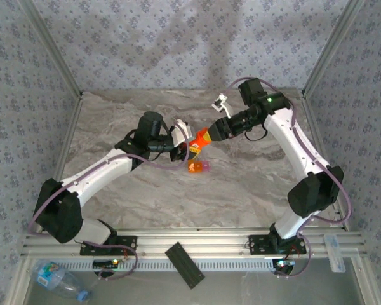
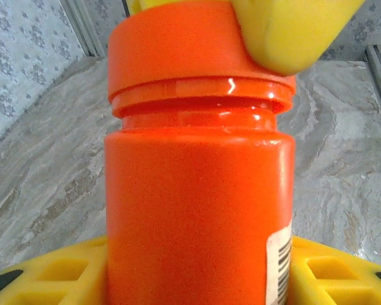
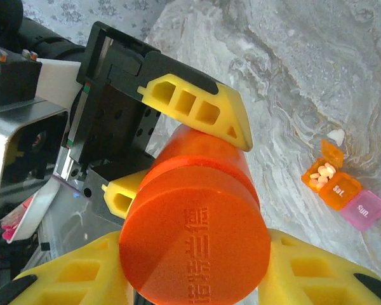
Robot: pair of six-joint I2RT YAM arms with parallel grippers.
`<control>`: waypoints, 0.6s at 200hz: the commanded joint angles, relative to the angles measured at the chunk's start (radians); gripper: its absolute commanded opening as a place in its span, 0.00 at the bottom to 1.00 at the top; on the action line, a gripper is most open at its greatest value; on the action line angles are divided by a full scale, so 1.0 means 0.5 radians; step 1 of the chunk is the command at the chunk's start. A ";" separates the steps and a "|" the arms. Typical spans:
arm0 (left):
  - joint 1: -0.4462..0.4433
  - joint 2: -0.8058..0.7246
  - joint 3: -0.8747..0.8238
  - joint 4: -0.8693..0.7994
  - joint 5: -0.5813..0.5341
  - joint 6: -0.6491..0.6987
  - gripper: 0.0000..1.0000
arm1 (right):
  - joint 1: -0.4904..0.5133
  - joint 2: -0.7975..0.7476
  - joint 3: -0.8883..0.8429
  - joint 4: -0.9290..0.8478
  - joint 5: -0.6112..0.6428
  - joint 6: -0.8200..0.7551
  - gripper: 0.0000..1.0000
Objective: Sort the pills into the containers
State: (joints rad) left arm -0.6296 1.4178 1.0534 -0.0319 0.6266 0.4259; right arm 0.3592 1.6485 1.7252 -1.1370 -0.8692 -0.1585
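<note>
Marbled table (image 1: 254,184), patterned walls. At frame centre, left gripper (image 1: 184,149) clamps pill bottle (image 1: 202,140); right gripper (image 1: 212,133) pinches its cap (image 3: 197,254). Orange compartment (image 1: 195,166) lies just below, open, with pills inside. Black bar (image 1: 185,264) at bottom edge.

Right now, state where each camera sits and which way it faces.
Top external: above, behind the bases, looking down on the grey marbled table; both white arms show.
Left wrist: on the left arm, facing the orange cylindrical plastic pill bottle in the left gripper.
Right wrist: on the right arm, facing the bottle's round orange cap in the right gripper.
Shared: the bottle.
</note>
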 commanded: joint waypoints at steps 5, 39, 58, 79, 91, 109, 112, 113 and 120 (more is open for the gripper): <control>-0.028 -0.013 0.117 0.019 0.078 0.098 0.00 | 0.019 0.057 0.039 -0.076 0.062 -0.055 0.27; -0.031 -0.002 0.121 0.067 0.065 0.072 0.00 | 0.060 0.088 0.047 -0.075 0.096 -0.041 0.26; -0.043 -0.001 0.088 0.161 -0.001 0.043 0.00 | 0.098 0.104 0.047 -0.055 0.139 0.014 0.26; -0.058 0.011 0.074 0.241 -0.086 0.027 0.00 | 0.128 0.124 0.047 -0.006 0.200 0.137 0.27; -0.065 0.015 0.045 0.327 -0.136 -0.001 0.00 | 0.134 0.138 0.044 0.015 0.212 0.194 0.27; -0.082 0.011 0.010 0.444 -0.196 -0.025 0.00 | 0.142 0.142 0.023 0.058 0.195 0.296 0.28; -0.084 0.011 0.008 0.447 -0.203 -0.029 0.00 | 0.145 0.141 0.018 0.080 0.204 0.326 0.27; -0.086 0.012 0.009 0.450 -0.210 -0.029 0.00 | 0.145 0.141 0.018 0.080 0.204 0.326 0.27; -0.093 0.014 0.006 0.464 -0.230 -0.033 0.00 | 0.147 0.139 0.003 0.131 0.213 0.404 0.28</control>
State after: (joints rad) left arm -0.6422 1.4292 1.0386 -0.0257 0.5182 0.4259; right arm 0.3935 1.6852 1.7416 -1.1057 -0.7921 -0.0780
